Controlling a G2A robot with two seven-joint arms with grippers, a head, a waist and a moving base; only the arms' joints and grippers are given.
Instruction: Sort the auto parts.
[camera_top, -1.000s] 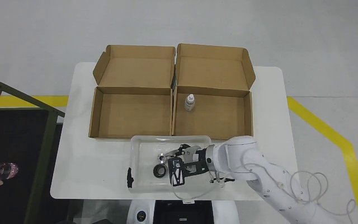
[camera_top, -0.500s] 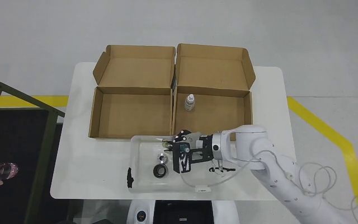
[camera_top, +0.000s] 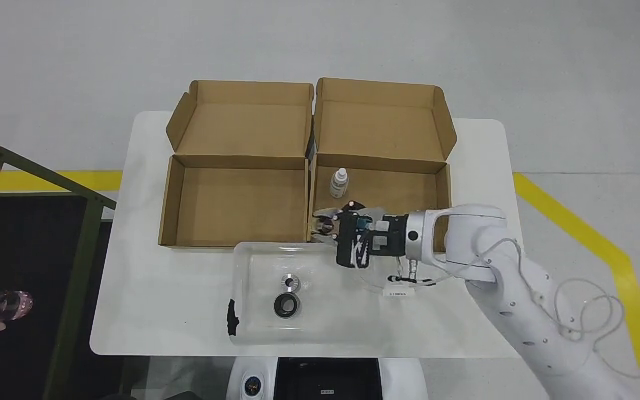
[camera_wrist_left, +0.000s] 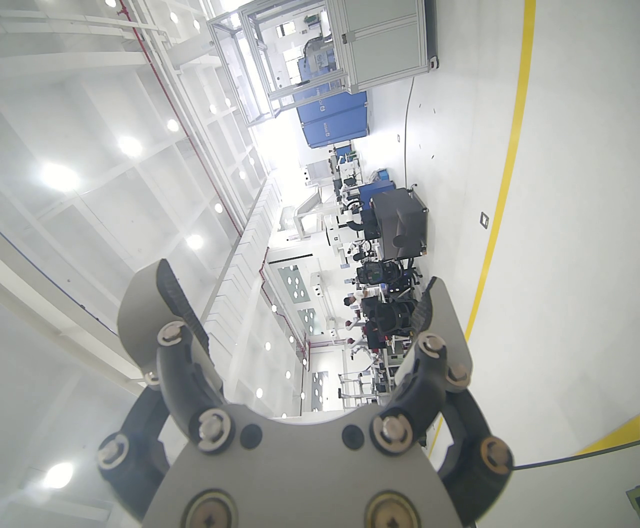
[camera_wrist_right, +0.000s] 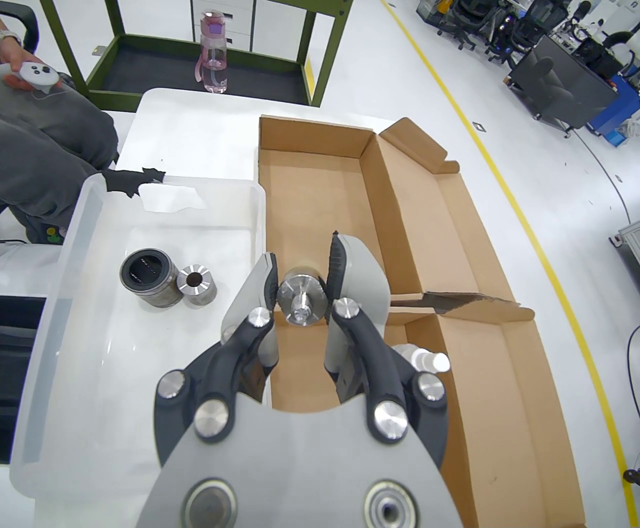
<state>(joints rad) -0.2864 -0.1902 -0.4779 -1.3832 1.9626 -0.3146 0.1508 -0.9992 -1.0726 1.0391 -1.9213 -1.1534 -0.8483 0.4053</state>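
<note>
Here the right gripper (camera_wrist_right: 302, 257) pinches a short silver metal cylinder with a stubby shaft (camera_wrist_right: 299, 296) between its fingertips. It holds the part above the near wall of the two open brown cardboard boxes (camera_top: 240, 205), just beyond the clear plastic bin (camera_top: 270, 246).

Table: a white flat table (camera_top: 140, 250) with round corners.
Floor line: a yellow painted stripe (camera_top: 60, 181) on the pale floor, next to the table.
Frame: a green metal frame (camera_top: 78, 300) stands just beside the table, with a black mat (camera_wrist_right: 150, 75) inside it.
Bottle: a pink see-through plastic water bottle (camera_wrist_right: 213, 52) stands upright on the black mat.
Far off: a big blue machine box (camera_wrist_left: 332, 117).
</note>
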